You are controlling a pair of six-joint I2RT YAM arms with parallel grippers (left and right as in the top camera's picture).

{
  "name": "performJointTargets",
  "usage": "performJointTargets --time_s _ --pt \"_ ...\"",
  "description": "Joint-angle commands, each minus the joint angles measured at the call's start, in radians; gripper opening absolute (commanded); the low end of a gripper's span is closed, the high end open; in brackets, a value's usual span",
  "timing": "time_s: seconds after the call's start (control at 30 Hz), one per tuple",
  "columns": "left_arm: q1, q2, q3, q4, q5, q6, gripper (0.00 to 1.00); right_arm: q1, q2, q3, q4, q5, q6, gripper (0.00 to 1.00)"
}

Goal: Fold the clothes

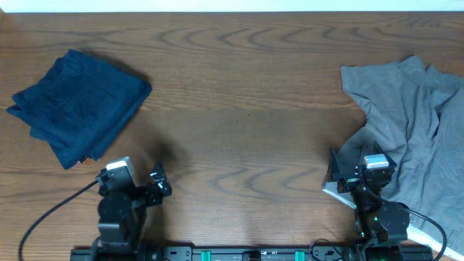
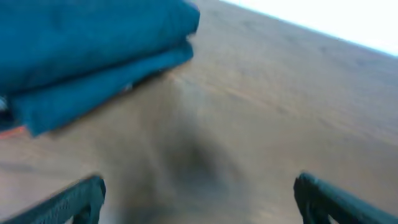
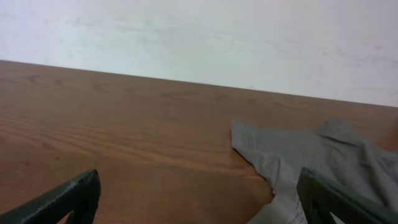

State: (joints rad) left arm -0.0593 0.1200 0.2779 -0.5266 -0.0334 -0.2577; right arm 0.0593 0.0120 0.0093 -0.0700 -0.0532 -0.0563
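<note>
Both arms low at the near edge of the desk (image 1: 239,109), folded back close to their bases, wrists pointing out across the wood

Left end effector (image 1: 161,181) sits near the bottom left of the overhead view, angled up and to the right. Fingers (image 2: 74,199) spread wide in the left wrist view, nothing between them, just bare desk; that view is blurred

Blue cloth (image 1: 76,105) lies folded in a neat stack at the far left of the desk, close to the left end effector. It shows at top left of the left wrist view (image 2: 87,50), layered edges visible

Right end effector (image 1: 337,174) at bottom right, facing the far side. Fingers (image 3: 68,199) wide apart and empty

Grey shirt (image 1: 413,123) lies crumpled and unfolded on the right side of the desk, running down to the near edge beside and under the right arm. Its near corner (image 3: 311,155) is just ahead and right of the open right end effector, not touched
</note>
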Motion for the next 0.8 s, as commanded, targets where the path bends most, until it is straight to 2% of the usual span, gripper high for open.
performJointTargets --time_s 0.0,0.17,0.3,0.77 --pt "0.009 -0.058 -0.110 0.134 -0.013 0.013 0.98 0.006 -0.006 -0.004 -0.001 0.000 -0.012 0.99" --pt "0.009 -0.101 -0.230 0.374 -0.014 0.013 0.98 0.006 -0.006 -0.004 -0.001 0.000 -0.012 0.99" --pt "0.011 -0.119 -0.270 0.463 -0.062 0.013 0.98 0.006 -0.006 -0.004 -0.001 0.000 -0.012 0.99" --pt "0.020 -0.116 -0.274 0.464 -0.049 0.012 0.98 0.006 -0.006 -0.004 -0.001 0.000 -0.012 0.99"
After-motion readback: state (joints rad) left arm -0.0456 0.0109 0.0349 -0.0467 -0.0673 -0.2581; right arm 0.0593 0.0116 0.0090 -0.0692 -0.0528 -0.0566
